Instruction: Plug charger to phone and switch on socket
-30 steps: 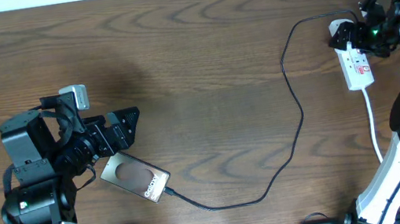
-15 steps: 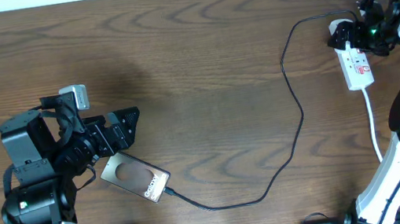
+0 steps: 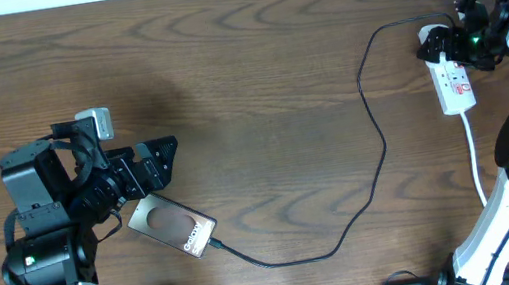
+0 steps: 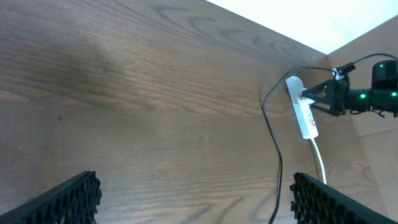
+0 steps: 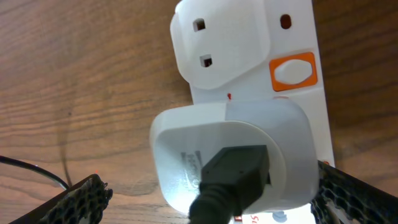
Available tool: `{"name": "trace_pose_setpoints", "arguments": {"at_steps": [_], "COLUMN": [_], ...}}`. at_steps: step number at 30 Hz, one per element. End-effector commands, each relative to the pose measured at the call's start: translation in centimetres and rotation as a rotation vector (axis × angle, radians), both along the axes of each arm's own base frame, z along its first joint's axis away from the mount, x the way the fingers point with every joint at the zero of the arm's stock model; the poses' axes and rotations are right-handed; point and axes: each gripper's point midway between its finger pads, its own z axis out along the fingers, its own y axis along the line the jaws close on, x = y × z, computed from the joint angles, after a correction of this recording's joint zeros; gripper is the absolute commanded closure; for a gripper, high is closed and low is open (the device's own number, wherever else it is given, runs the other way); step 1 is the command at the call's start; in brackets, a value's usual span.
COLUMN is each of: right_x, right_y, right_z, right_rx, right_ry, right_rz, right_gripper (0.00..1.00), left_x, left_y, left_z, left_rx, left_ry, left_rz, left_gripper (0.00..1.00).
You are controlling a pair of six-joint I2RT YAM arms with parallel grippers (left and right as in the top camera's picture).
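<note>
Finds the right gripper (image 3: 463, 41) spread wide, pinching nothing, hovering at the far end of the socket (image 3: 456, 84), over at 2 o'clock on the table (image 3: 256, 82) in the overhead view. Places the strip's long axis roughly 12-to-6, tipped slightly toward 11-to-5, with the white cord (image 3: 470, 146) leaving at 6 o'clock. Puts the socket just at 9 o'clock of that gripper, the white adapter (image 5: 261, 124) sitting between the fingers (image 5: 78, 199) in the right wrist view. Shows an orange-ringed switch (image 5: 292, 70) at 1 o'clock of the adapter, beside an empty outlet. Cannot tell the state of the adapter's own switch, mostly hidden by the adapter's body.

Finds the left gripper (image 3: 155, 165) likewise spread, holding nothing, with the phone (image 3: 172, 226) flat on the table just at 5 o'clock of it, long axis 10-to-4. Traces the charger (image 3: 382, 144) from the phone's 4 o'clock end in a long loop up to the adapter. Looks seated in the phone, though too small to be sure.

Judging by that, leaves the switch as the open step. Favours the right arm, far nearer than the left. Calls for a short press down onto the strip's face, near its 12 o'clock end.
</note>
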Motion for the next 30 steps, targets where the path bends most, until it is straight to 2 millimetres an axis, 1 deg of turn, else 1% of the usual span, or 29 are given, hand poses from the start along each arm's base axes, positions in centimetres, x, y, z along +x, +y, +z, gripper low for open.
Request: {"name": "trace_pose_setpoints", "arguments": {"at_steps": [1,20,26,30], "right_x": [-0.1,-0.9,-1.4,-1.8], "right_y": [2.7,3.4,4.1,5.0], "right_z": [-1.1,-1.4,-2.4,-3.3], "right_rx": [0.122,0.142,0.151,0.18], "right_ry": [0.018,0.057,0.075,0.077], "right_rz": [0.033,0.025,0.028,0.033], "right_gripper": [0.01,0.01,0.01,0.01], "left_x": [0.1,0.0,-0.1,-0.1], "left_y": [0.1,0.1,0.1,0.1], "left_z": [0.6,0.6,0.5,0.5], "left_rx": [0.009,0.008,0.007,0.007], "left_ry": [-0.014,-0.011,-0.006,-0.006], "left_rz": [0.008,0.008,0.008,0.008], "left_gripper": [0.04,0.04,0.04,0.04]}}
